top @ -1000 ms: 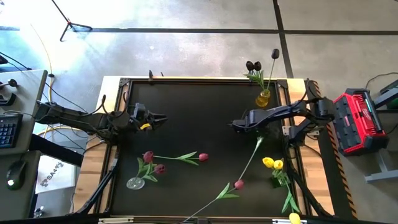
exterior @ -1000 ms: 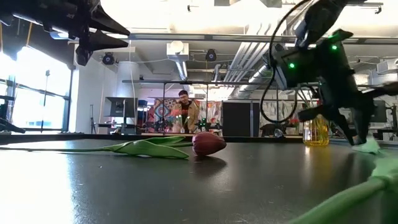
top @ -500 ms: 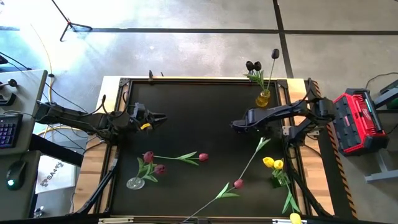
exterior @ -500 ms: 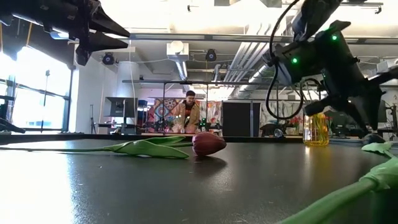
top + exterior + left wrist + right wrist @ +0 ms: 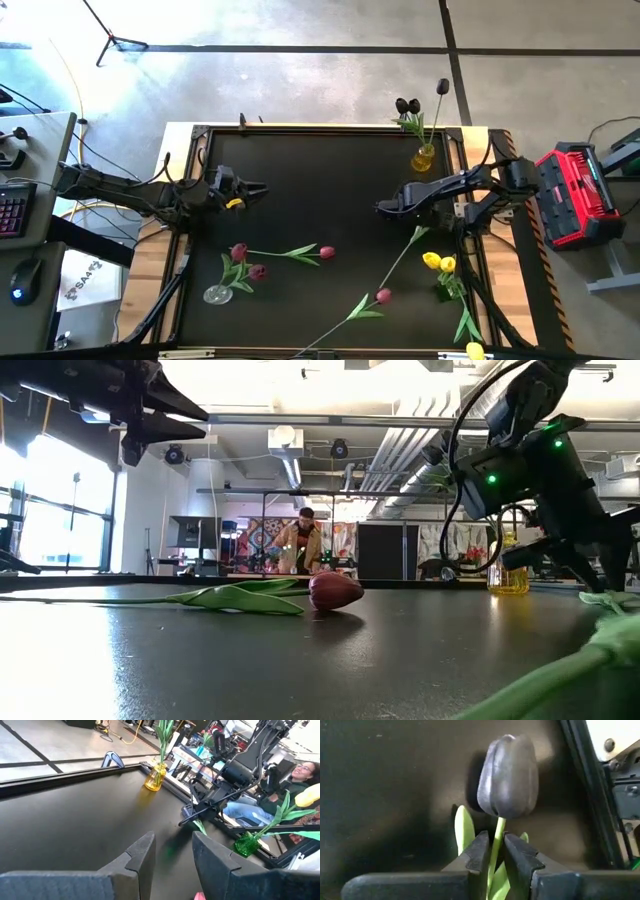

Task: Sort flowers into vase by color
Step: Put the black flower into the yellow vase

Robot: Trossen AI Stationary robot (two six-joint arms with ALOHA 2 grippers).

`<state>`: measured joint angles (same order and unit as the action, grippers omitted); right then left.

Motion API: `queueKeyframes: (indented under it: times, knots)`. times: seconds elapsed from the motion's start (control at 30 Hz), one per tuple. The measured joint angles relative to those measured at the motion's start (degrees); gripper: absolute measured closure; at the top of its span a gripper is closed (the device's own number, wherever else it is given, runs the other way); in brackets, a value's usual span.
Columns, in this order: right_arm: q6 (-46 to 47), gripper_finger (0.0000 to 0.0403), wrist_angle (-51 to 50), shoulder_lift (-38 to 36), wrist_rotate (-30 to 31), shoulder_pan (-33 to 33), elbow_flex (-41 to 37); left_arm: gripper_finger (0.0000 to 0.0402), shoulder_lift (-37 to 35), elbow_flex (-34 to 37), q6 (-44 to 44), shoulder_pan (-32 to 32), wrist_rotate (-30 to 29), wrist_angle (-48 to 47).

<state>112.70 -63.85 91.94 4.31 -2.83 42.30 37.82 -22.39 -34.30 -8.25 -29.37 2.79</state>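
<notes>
We've carried the dark purple tulip (image 5: 508, 775), right gripper (image 5: 492, 851) clamped on its stem, slightly toward frame right in the high view, still short of the yellow vase (image 5: 424, 158); left gripper (image 5: 170, 851) idles open.

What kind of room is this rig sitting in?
Probably a robotics lab or workshop: bare concrete floor, exposed ceiling ducts, a keyboard on a side desk, and a person working behind the table.

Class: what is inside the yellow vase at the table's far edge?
The yellow vase holds three dark tulips with green leaves. The stem ends inside it cannot be seen.
</notes>
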Motion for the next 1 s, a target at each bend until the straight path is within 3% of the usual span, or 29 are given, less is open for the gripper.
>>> queueKeyframes:
  times: [0.67, 1.0]
  knots:
    - [0.31, 0.0398, 2.99, -0.11, 3.12, 0.07, 0.05, 0.0284, 0.0, 0.0, 0.0, 0.0, 0.22, -0.02]
    - [-2.71, 0.0402, 3.07, -0.15, 13.57, 1.89, 7.14, 0.0284, 0.0, 0.0, 0.01, 0.0, -0.75, -0.57]
